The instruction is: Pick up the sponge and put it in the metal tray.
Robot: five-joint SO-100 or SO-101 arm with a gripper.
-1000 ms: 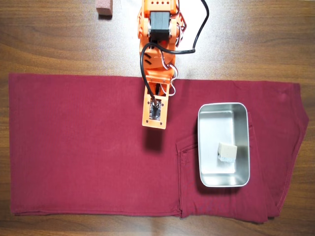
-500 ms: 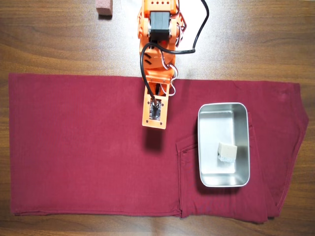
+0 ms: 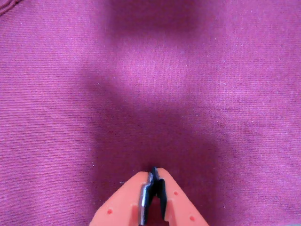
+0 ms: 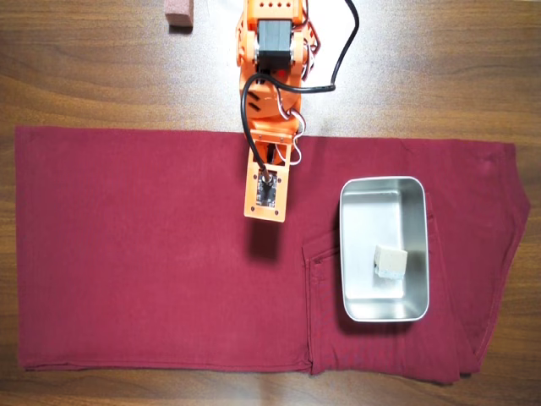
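Note:
The sponge (image 4: 390, 261) is a small beige-grey block lying inside the metal tray (image 4: 359, 254), toward its lower right part, in the overhead view. The tray is a shiny silver pan resting on the dark red cloth (image 4: 135, 254) at the right. My orange gripper (image 3: 154, 174) is shut and empty in the wrist view, hovering over bare cloth. In the overhead view the arm's end (image 4: 265, 193) sits left of the tray, apart from it; the fingertips are hidden under the arm there. Sponge and tray are out of the wrist view.
A reddish-brown pinkish block (image 4: 178, 13) lies on the wooden table (image 4: 84, 68) at the top left, beyond the cloth. The arm's base (image 4: 274, 38) stands at the top centre with a black cable (image 4: 342, 51) looping right.

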